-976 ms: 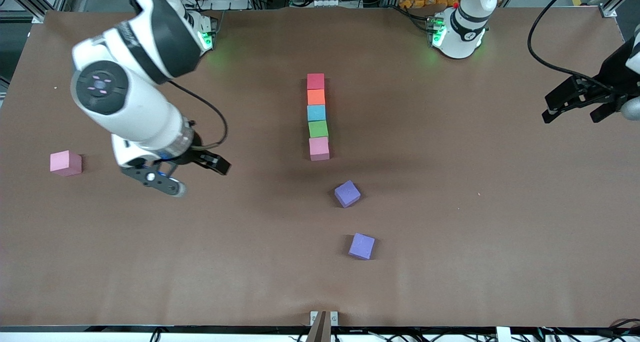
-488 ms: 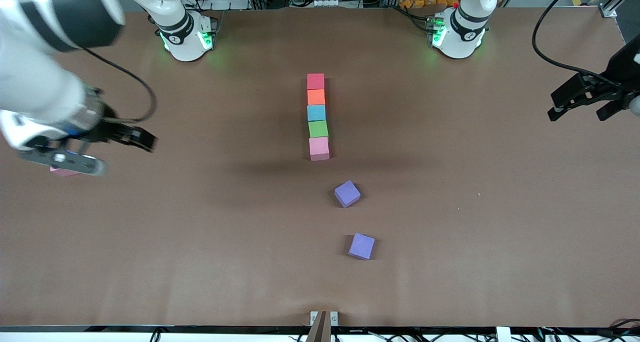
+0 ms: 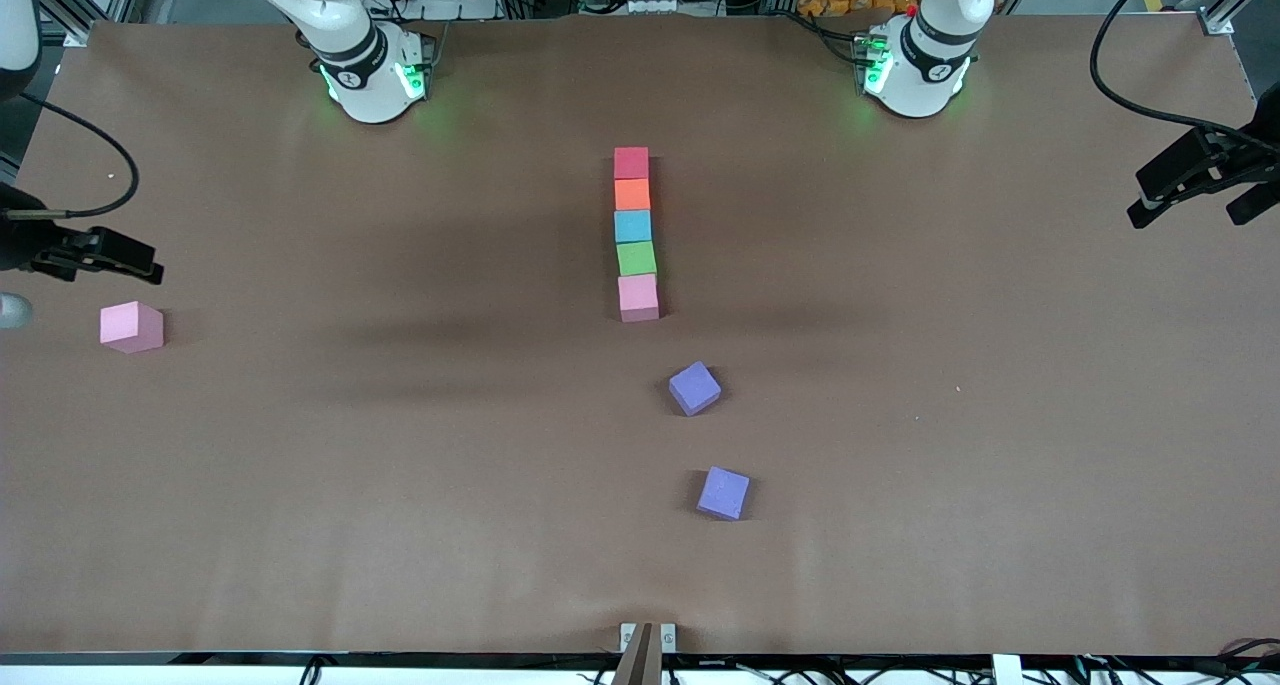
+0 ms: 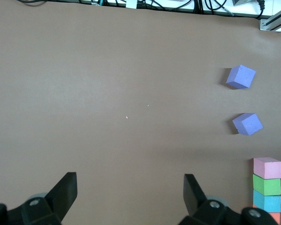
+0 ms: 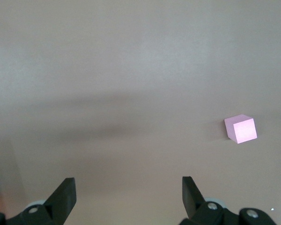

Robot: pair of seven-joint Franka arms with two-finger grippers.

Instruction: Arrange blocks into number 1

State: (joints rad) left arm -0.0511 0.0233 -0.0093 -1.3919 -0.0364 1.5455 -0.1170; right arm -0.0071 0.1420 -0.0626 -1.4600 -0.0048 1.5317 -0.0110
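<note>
across the middle of the brown, matte worktop point(image 3: 400, 485), seen from the front camera, five small foam-like cubes sit in a straight line, faces touching: red block point(image 3: 631, 162) nearest the robot bases, then orange block point(image 3: 632, 194), light blue block point(image 3: 632, 226), green block point(image 3: 636, 258), and pink block point(image 3: 638, 297) nearest the camera. two purple cubes lie apart from the line and closer to the camera, the first purple cube point(image 3: 694, 387) turned at an angle, the second purple cube point(image 3: 723, 492) lower still. a lone pink cube point(image 3: 131, 326) rests near the right arm's end of the worktop. the right gripper point(image 3: 60, 255) hangs at that end, just beside this cube and not touching it, partly cut off by the frame edge. the left gripper point(image 3: 1205, 180) hangs over the left arm's end, black fingers spread and empty.

from the left wrist camera, the left gripper's two dark, wedge-shaped fingers point(image 4: 65, 192) stand wide apart with bare worktop between them, holding nothing. both purple cubes and the pink, green and light blue end of the line show at one edge.

from the right wrist camera, the right gripper's fingers point(image 5: 64, 194) are likewise released, wide and empty. the lone pink cube lies ahead, sharp-edged and smooth, well clear of them.
</note>
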